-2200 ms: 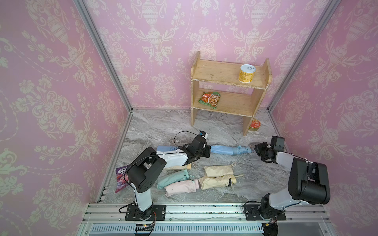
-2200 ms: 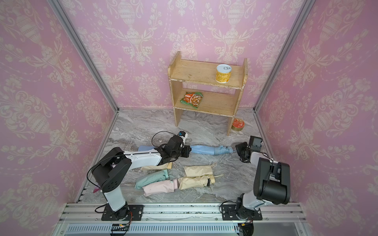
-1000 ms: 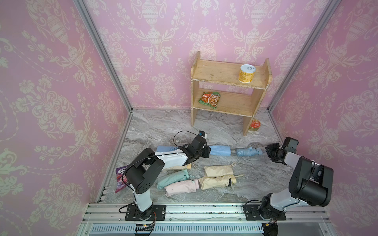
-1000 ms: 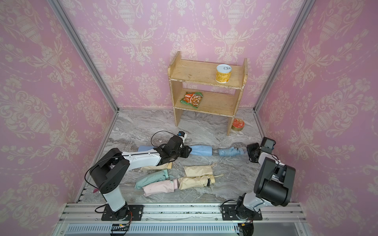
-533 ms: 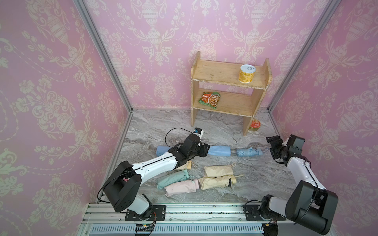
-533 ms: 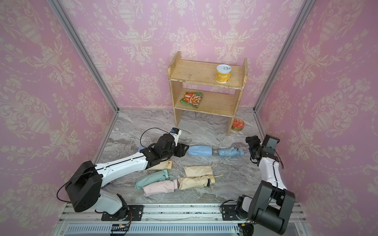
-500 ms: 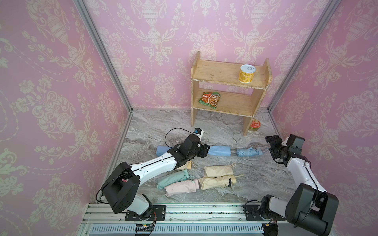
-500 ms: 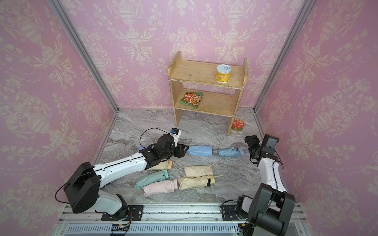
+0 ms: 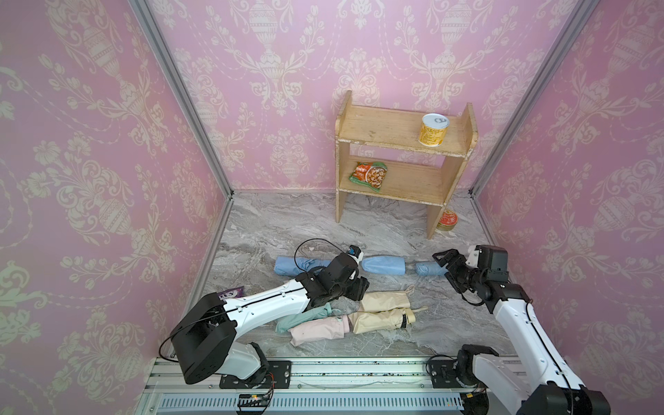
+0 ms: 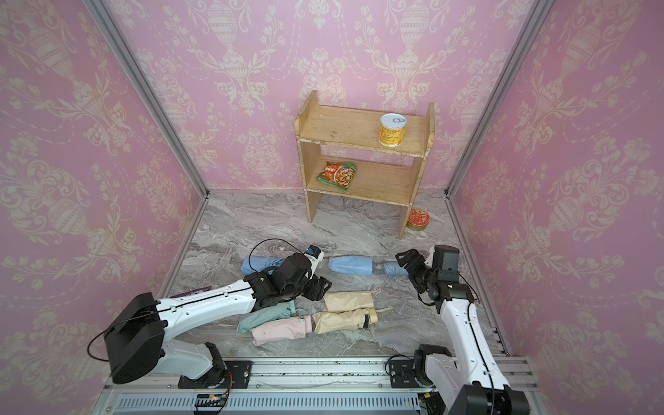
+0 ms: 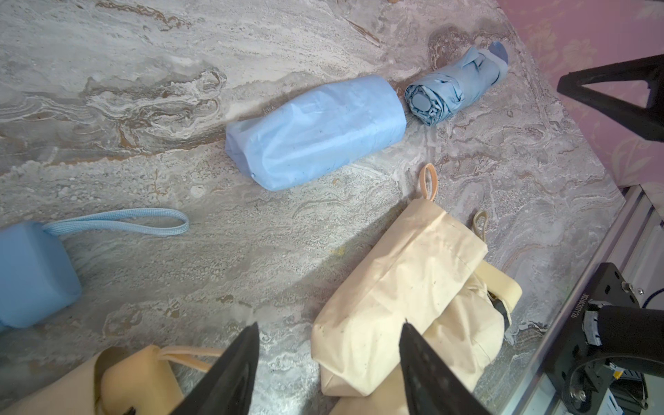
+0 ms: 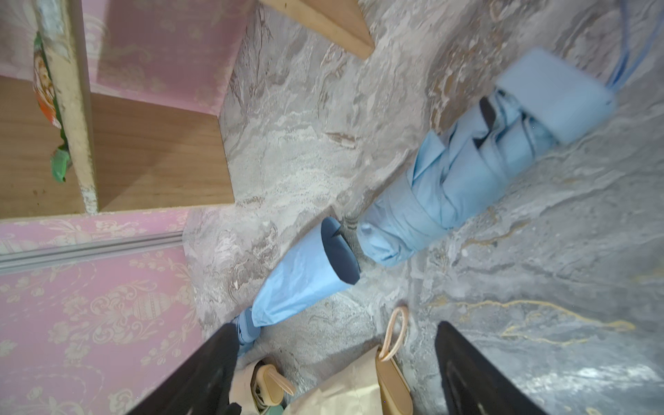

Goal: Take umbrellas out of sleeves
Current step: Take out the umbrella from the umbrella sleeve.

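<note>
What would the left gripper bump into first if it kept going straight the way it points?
Probably the cream sleeve just ahead: in the left wrist view its near corner shows between the open fingers of the left gripper. Depth is unclear; the table might come first.
</note>
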Action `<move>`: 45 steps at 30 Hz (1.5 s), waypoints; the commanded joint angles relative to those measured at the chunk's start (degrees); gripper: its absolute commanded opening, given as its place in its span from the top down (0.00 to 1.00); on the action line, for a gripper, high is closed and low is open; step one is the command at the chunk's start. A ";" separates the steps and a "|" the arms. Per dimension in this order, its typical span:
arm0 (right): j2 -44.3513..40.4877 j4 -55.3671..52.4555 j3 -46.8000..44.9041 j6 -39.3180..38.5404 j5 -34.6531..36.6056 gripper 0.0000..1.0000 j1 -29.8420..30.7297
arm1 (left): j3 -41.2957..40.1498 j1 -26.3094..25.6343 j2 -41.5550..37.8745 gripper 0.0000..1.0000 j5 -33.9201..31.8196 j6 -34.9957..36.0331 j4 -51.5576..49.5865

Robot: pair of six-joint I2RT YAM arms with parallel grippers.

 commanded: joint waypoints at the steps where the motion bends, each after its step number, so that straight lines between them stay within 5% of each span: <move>1: -2.60 -2.64 -2.64 2.95 2.10 0.13 4.12 | -0.53 -1.17 0.90 0.35 0.48 -0.49 -2.31; 19: -4.56 -1.24 -9.29 8.93 9.81 0.18 20.92 | -2.36 -2.46 6.61 0.48 4.85 -4.35 0.48; 27: -0.52 1.75 -8.74 8.40 10.26 0.21 23.01 | -2.81 -2.55 8.82 0.62 4.64 -4.41 2.65; 37: 0.35 2.24 -9.52 8.72 11.89 0.32 23.77 | -3.77 -2.55 8.54 0.96 2.49 -5.06 3.18; 45: 1.82 6.97 -12.35 14.10 14.11 0.43 23.78 | -2.80 -2.55 9.82 1.00 2.66 -5.62 1.33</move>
